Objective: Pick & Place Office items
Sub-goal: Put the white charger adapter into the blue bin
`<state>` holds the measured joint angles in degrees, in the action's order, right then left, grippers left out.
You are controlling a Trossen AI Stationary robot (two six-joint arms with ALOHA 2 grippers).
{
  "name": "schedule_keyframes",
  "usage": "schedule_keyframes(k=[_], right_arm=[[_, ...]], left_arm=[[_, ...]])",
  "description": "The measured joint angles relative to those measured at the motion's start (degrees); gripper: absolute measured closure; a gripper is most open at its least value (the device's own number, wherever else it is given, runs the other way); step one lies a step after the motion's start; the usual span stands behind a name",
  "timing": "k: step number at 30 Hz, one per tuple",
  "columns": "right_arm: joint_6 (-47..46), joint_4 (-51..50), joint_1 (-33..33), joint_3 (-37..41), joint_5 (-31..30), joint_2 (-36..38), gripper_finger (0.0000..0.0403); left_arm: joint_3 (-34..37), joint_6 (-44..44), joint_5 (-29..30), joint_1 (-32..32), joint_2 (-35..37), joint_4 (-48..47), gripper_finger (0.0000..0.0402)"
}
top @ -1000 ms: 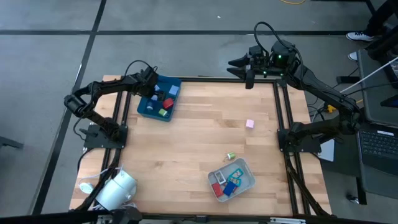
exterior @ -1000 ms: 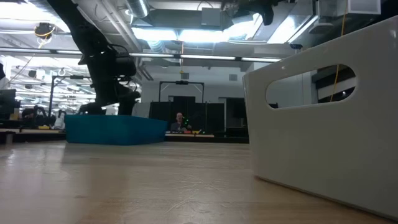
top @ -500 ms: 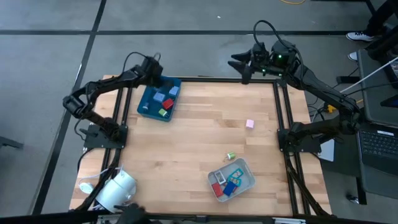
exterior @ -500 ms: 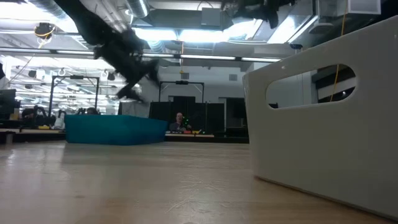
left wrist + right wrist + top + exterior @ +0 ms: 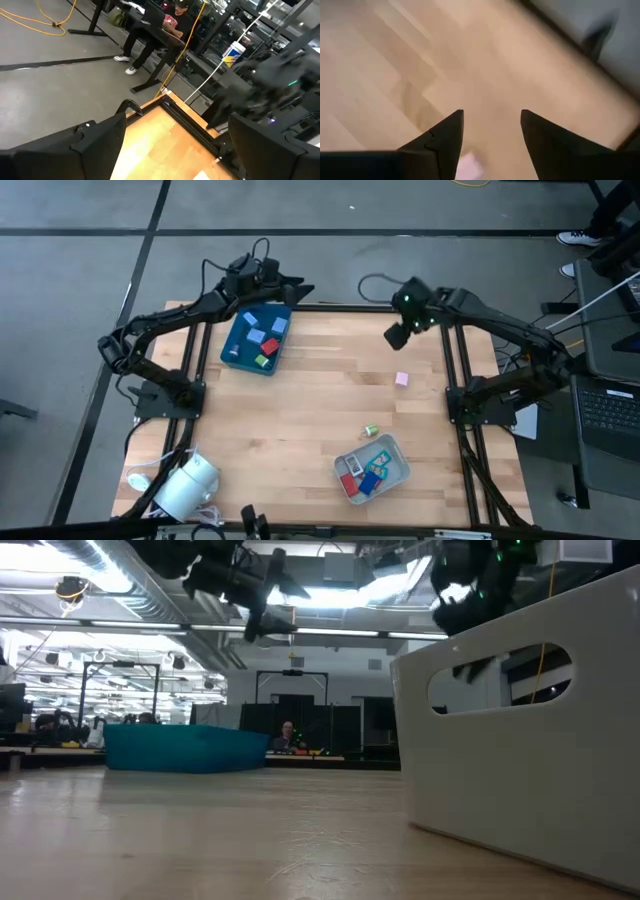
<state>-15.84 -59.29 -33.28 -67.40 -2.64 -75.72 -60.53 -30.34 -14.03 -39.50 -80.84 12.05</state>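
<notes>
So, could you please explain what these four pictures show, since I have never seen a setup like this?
They show one moment from four cameras. The overhead picture shows a wooden table with two dark robot arms. The left gripper is raised above the table's far edge near a teal tray of small coloured blocks; the right gripper is over the far right part, aiming toward a loose pink block. A small green piece lies near a pale grey tray holding more blocks. The table-level picture sees both trays side-on. The other two pictures come from cameras on each wrist. Both jaws are open and hold nothing.
</notes>
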Motion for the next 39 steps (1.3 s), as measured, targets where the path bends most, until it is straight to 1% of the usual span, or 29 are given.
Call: schedule_keyframes(k=[3,8,10,12,15,21,24,27,30,36,39], right_arm=[[-11.93,-1.36,0.42,5.5,3.19,0.0,0.0199],[-29.25,-1.42,4.73,11.31,2.78,0.0,0.0199],[-34.64,-1.2,6.24,12.14,2.86,0.0,0.0199],[-38.53,-0.85,7.7,12.68,2.85,0.0,0.0197],[-43.05,-0.81,9.5,13.11,2.13,0.0,0.0181],[-51.58,-1.19,11.52,13.25,-0.94,-0.13,0.0126],[-55.78,-0.6,12.91,14.56,-1.39,-1.25,0.0107],[-60.01,1.01,15.16,16.83,-0.03,-3.12,0.01],[-62.02,1.62,16.37,18.22,0.71,-4.82,0.0099],[-64.89,2.0,16.37,18.54,-1.75,-5.59,0.0099],[-65.84,3.34,16.23,18.74,-2.5,-5.58,0.0099]], left_arm=[[-0.18,-0.45,0.85,0.84,0.0,0.16,0.0059],[-0.18,-1.15,0.75,1.24,0.0,0.16,0.0061],[-0.18,-1.78,-0.32,0.91,0.0,0.16,0.0061],[-0.18,-2.81,-2.98,0.1,0.0,0.16,0.0061],[-0.18,-4.44,-6.58,-1.36,0.0,0.16,0.0061],[-0.18,-5.24,-14.0,-4.21,0.0,0.14,0.0061],[-0.18,-5.54,-15.5,-5.18,0.0,-0.2,0.0061],[-0.18,-5.5,-17.64,-6.0,0.0,-0.19,0.0061],[-0.18,-5.5,-18.53,-6.17,0.0,-0.22,0.0061],[-0.18,-5.43,-21.29,-6.3,0.0,-0.34,0.0061],[-0.18,-5.34,-21.59,-6.3,0.0,-1.24,0.0061]])
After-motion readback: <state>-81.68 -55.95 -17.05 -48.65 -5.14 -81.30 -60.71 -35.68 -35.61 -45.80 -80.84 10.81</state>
